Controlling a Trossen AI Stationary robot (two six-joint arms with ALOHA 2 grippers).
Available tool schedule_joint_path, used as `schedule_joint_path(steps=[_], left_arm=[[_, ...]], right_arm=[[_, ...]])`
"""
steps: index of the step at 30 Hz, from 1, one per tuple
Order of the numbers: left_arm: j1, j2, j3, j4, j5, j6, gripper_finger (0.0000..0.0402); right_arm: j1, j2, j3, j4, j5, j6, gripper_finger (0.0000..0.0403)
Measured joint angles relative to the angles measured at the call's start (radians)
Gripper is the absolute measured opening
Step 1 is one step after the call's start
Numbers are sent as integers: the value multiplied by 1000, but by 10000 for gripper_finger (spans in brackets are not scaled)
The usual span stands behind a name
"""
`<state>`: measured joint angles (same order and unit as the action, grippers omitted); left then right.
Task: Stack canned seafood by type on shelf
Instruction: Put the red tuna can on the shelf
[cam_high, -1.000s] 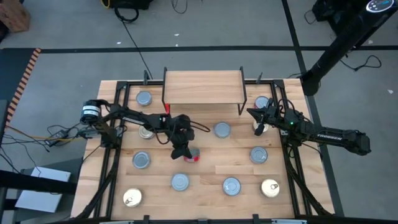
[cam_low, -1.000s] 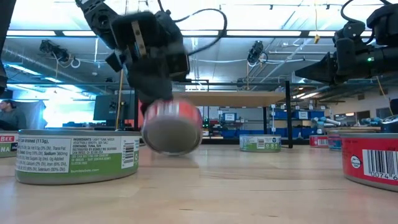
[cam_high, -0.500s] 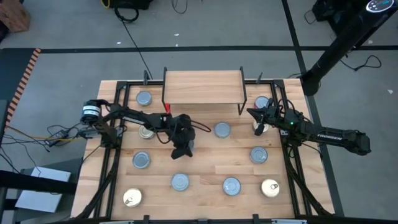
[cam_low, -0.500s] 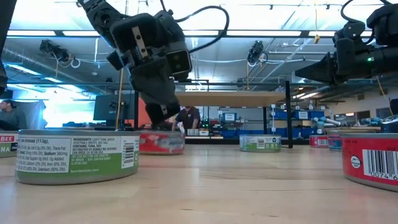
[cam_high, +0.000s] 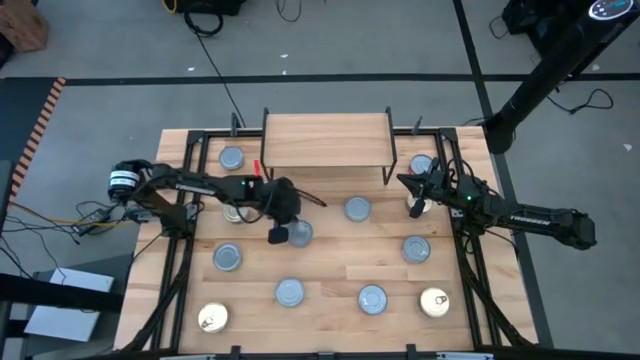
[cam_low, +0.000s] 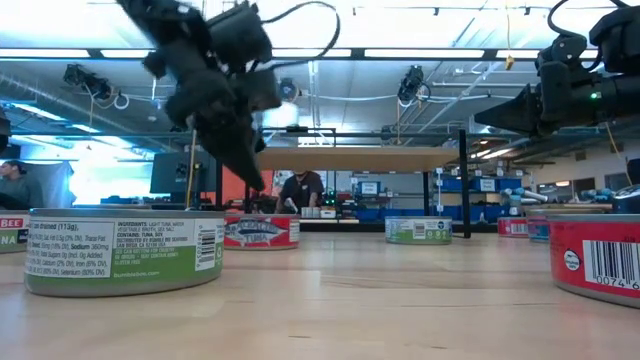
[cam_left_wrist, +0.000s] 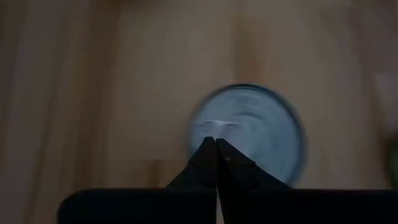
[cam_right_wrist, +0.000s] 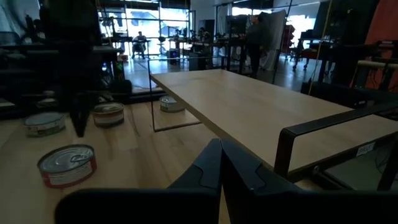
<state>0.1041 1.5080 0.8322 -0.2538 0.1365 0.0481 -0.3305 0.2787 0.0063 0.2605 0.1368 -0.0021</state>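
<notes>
My left gripper (cam_high: 278, 234) (cam_low: 257, 184) (cam_left_wrist: 216, 142) is shut and slants down just above a red-labelled tin of canned seafood with a silver-blue top (cam_high: 299, 232) (cam_low: 260, 231) (cam_left_wrist: 247, 134). That tin lies flat on its base on the table, in front of the shelf (cam_high: 325, 141) (cam_low: 350, 158), and a gap shows between fingertips and tin. The light-wood shelf stands on black wire legs at the table's far middle, its top bare. My right gripper (cam_high: 403, 182) (cam_right_wrist: 221, 143) (cam_low: 482, 117) waits shut and level, in the air beside the shelf's right end.
Several more tins lie flat around the table: silver-blue ones (cam_high: 357, 208) (cam_high: 227, 257) (cam_high: 290, 291) (cam_high: 372, 298) (cam_high: 416, 248), gold-topped ones (cam_high: 213, 318) (cam_high: 434, 301). Black frame rails (cam_high: 190, 260) run along both table sides. A person (cam_low: 300, 190) sits far behind the table.
The red-labelled tin stood tilted on its edge under my shut left gripper; it has dropped flat, top up. My left gripper has then swung toward the table's left and far side and rolled, staying shut.
</notes>
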Motion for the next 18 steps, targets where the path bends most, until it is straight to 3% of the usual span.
schedule_joint_path(steps=[3,9,18], left_arm=[[14,-20,-91,114,-51,-29,0],[6,-24,-182,225,-302,12,0],[-29,4,-249,374,-306,31,0]], right_arm=[[0,0,0,0,0,0,19],[0,0,0,-1,0,0,19],[0,0,0,-1,0,0,19]])
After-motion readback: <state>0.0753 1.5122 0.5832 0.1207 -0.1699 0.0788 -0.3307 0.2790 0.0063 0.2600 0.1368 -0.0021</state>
